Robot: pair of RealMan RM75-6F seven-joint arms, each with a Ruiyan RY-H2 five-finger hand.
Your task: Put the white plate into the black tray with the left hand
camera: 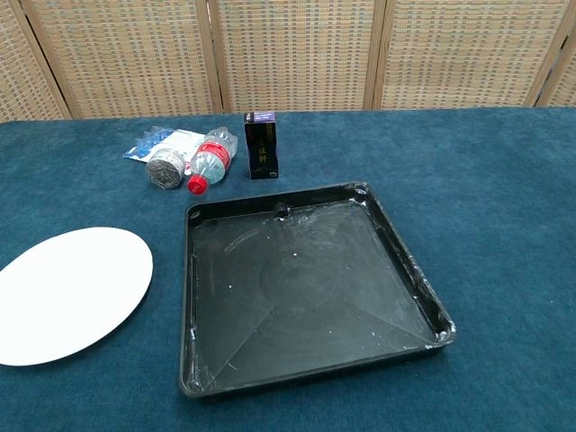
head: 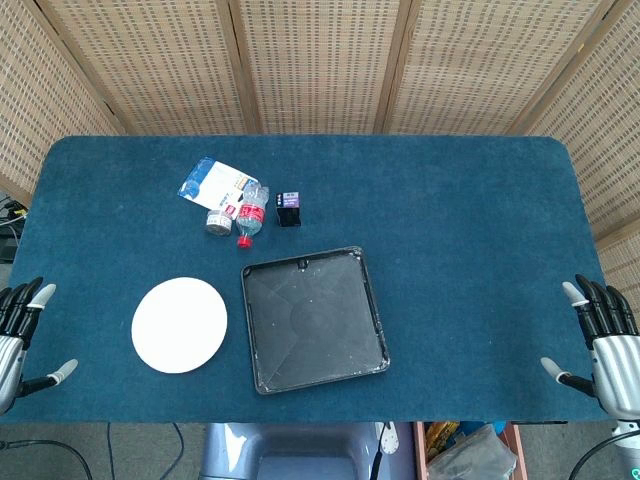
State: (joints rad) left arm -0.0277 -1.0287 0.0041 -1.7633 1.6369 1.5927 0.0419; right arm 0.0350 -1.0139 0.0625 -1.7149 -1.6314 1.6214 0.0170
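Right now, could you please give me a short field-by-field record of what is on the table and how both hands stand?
surface: blue table cloth
white plate: flat on the cloth, left of the tray, apart from it
black tray: empty, scuffed inside
left hand: at the table's left edge, fingers apart, holding nothing
right hand: at the right edge, fingers apart, holding nothing
behind the tray: lying bottle with red cap, small black box, blue-white packet
task state: plate not yet touched

Both hands, white plate [camera: 67, 292] edge-cropped
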